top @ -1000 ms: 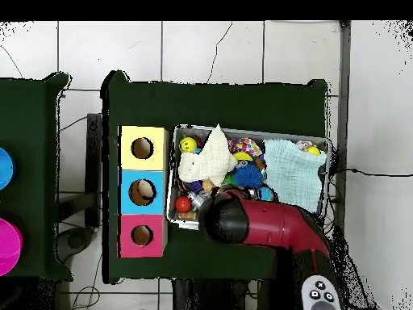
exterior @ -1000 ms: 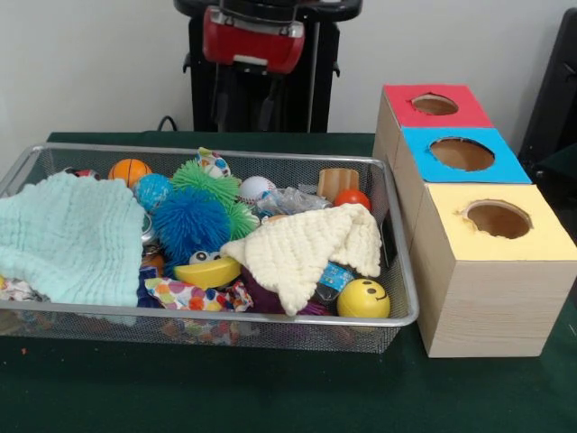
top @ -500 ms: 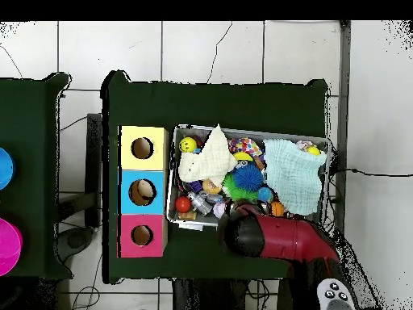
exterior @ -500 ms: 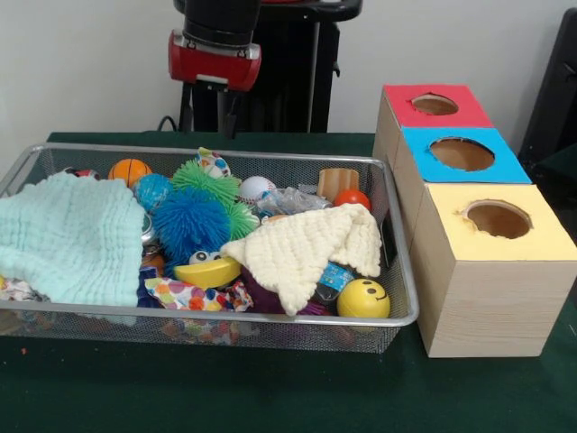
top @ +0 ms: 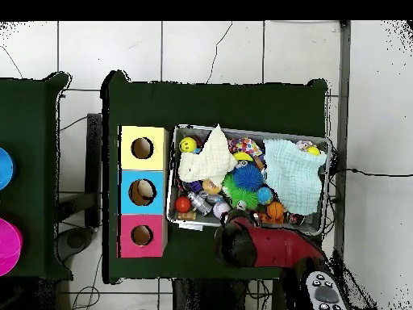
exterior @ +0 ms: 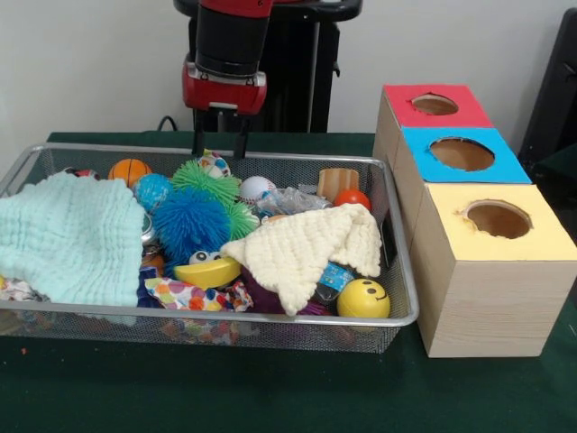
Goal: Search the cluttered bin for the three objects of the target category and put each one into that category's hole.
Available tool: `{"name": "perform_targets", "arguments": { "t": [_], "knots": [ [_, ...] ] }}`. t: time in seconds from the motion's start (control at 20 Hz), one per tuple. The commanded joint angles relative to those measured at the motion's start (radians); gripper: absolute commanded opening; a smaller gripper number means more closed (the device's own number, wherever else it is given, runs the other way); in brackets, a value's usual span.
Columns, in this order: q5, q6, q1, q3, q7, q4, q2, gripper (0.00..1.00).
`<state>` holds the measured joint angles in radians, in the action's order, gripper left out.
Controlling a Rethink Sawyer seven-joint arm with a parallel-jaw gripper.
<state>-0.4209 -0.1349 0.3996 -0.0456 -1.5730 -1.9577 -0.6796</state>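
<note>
I have lowered my gripper [exterior: 220, 142], fingers spread and empty, just behind the bin's [exterior: 397, 271] far rim. Dotted fabric pieces [exterior: 185, 294] are lying in the bin; the yellow hole [exterior: 498, 218] looks empty.

— Surfaces?
— A plain off-white wall [exterior: 81, 63] stands behind the work area. The floor of large pale square tiles [top: 210, 48] shows dark grout lines, with thin black cables [top: 218, 44] trailing across it.

— Furniture?
— A rectangular table covered in dark green cloth [top: 242, 101] sits centrally. A second dark green table [top: 28, 113] stands just beside it, separated by a narrow gap, bearing a round blue disc [top: 4, 168] and a round magenta disc [top: 8, 246] at its edge.

— Lighting?
— Even, without hard shadows.
</note>
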Motion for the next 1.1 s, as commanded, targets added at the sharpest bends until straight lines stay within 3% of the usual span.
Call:
{"name": "perform_targets", "arguments": {
  "t": [0.05, 1.1],
  "knots": [
    [-0.043, 0.061, -0.021, -0.026, -0.146, -0.037, 0.084, 1.00],
    [-0.028, 0.102, -0.028, -0.069, -0.131, 0.043, 0.146, 1.00]
  ]
}}
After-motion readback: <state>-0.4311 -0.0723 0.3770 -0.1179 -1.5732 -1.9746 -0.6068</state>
